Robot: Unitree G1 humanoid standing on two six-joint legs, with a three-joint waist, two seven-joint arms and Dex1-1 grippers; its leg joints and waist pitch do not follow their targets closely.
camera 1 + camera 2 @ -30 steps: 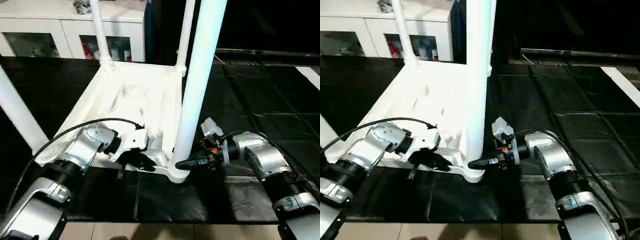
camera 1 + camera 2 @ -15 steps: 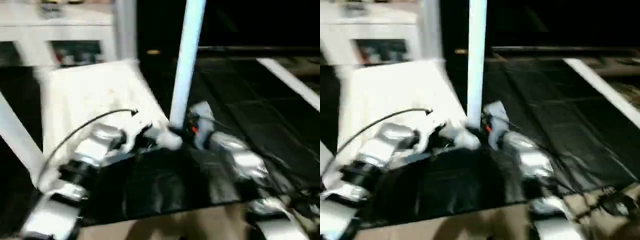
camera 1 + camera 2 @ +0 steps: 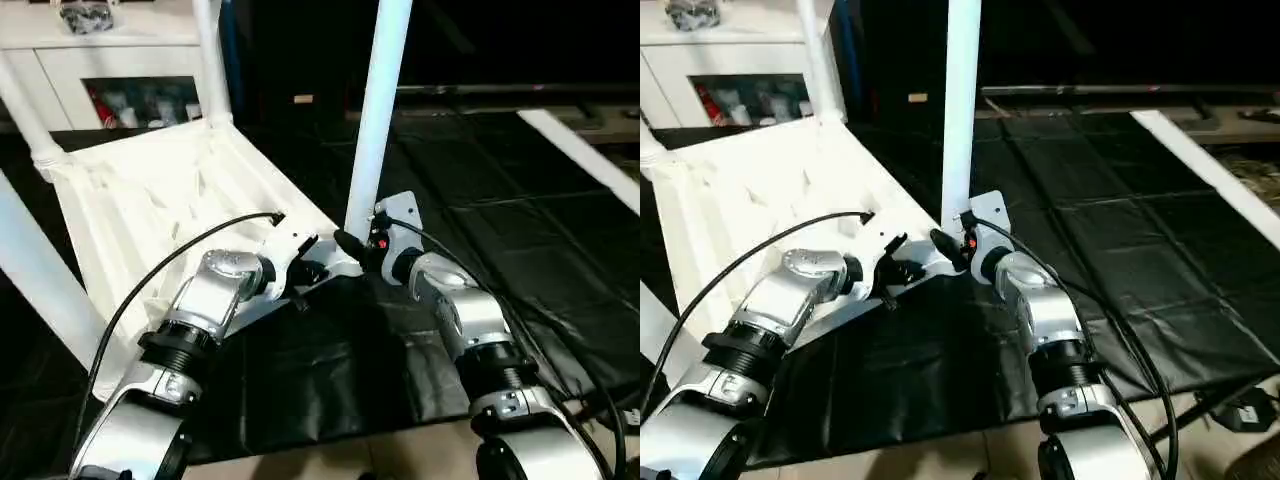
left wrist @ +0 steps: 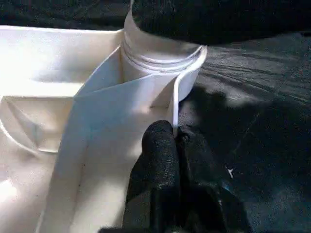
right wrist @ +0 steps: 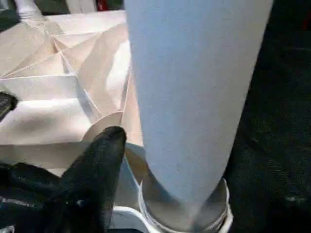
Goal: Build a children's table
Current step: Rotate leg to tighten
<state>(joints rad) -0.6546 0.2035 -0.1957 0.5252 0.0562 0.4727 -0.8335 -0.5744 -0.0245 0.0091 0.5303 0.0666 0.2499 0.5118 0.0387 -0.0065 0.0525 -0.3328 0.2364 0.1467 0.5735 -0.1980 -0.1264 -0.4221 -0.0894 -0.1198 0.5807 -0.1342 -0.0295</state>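
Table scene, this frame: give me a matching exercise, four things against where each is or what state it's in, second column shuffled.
Things:
1. Left gripper
2. Right gripper
3. Cabinet
4. Near leg

Places or states:
A. Stands upright in the tabletop's corner socket
B. Shut on the tabletop's rim
C. At the back, behind the table
D. At the foot of the near leg

Pairs: 1-B, 2-D, 3-C, 4-A
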